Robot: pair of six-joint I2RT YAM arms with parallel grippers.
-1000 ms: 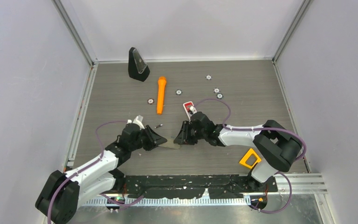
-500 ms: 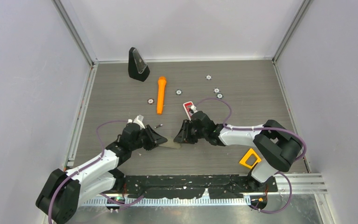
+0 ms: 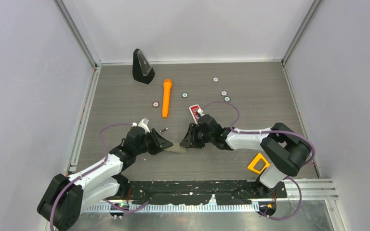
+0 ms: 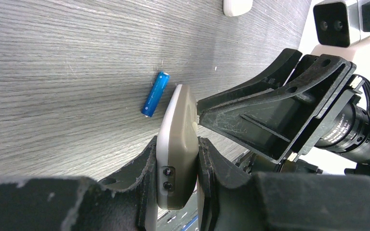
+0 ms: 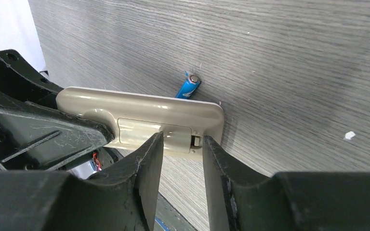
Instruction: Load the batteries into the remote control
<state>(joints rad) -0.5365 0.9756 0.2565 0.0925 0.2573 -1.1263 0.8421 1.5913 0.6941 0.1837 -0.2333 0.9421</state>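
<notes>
**Right fingers [image 5: 147, 159] part a touch at the remote [image 5: 139, 113]**

Since a second ago, only the right fingers have widened slightly; both arms sit much as before. They stand narrowly spread, tips at the battery cover [image 5: 154, 131] on the remote's back, with nothing pinched between them. Left fingers [image 4: 144, 168] press together on the remote's other end, holding it on edge. One blue battery [image 4: 155, 94] lies on the worktop [image 4: 53, 57], just beside the remote.
</notes>
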